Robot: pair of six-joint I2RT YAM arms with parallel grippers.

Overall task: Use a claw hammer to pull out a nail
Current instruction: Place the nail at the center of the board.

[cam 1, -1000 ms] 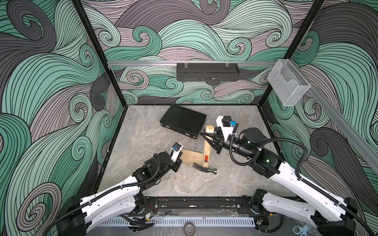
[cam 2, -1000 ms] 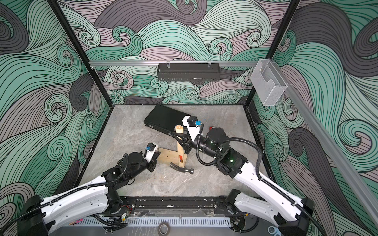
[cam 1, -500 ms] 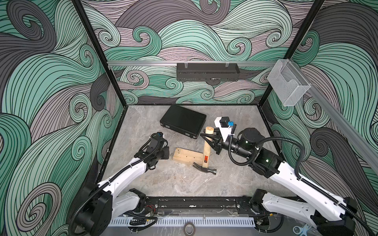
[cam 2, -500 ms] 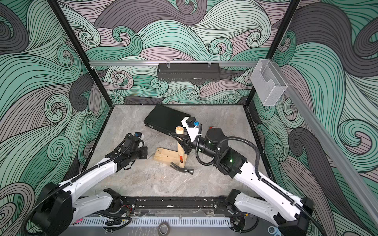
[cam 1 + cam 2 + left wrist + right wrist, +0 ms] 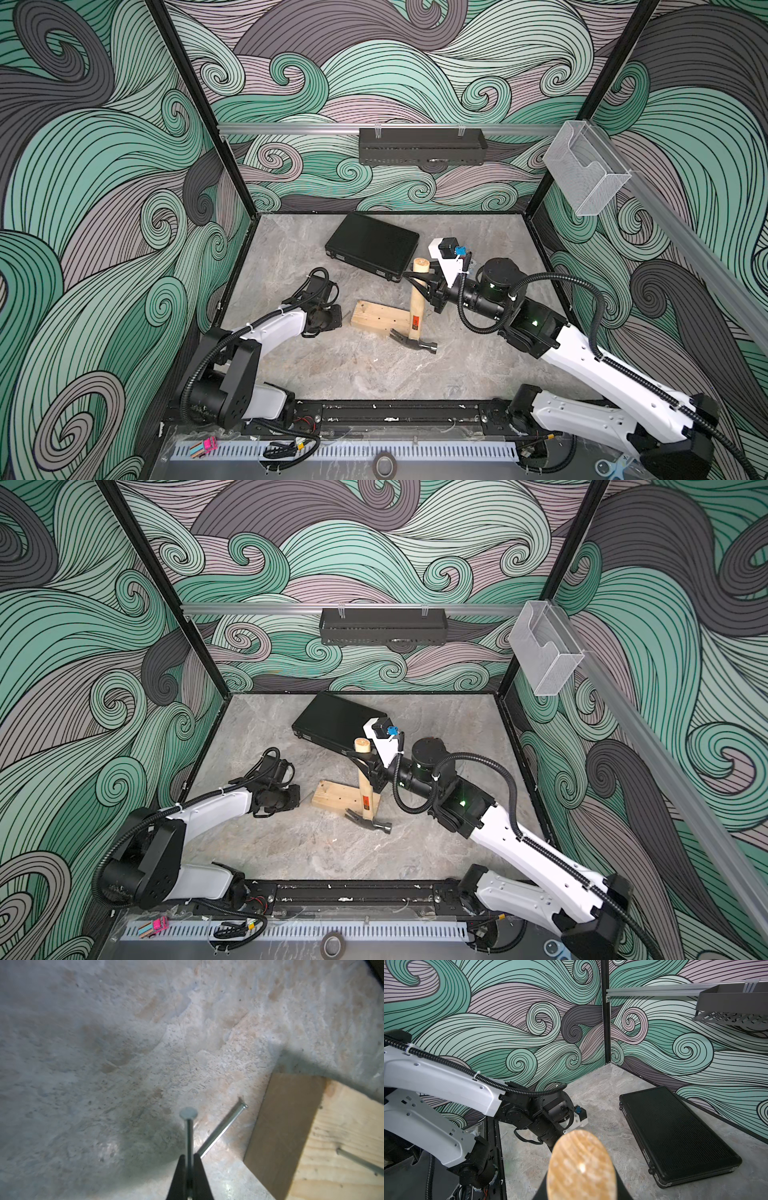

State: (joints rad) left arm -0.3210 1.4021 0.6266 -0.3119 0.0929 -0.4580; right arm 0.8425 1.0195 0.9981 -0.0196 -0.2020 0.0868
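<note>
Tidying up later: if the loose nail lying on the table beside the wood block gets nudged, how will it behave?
The loose nail probably rolls in an arc: round slim shank, wider head. It likely skids, since the table looks smooth. Thin and metal, it seems stiff and light.

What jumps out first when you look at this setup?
The right arm clamps its jaws on the pale wooden handle of a claw hammer, whose steel head hangs above the table beside a wooden block. The left arm pinches a nail in its jaws, while a second nail lies loose by the block.
</note>
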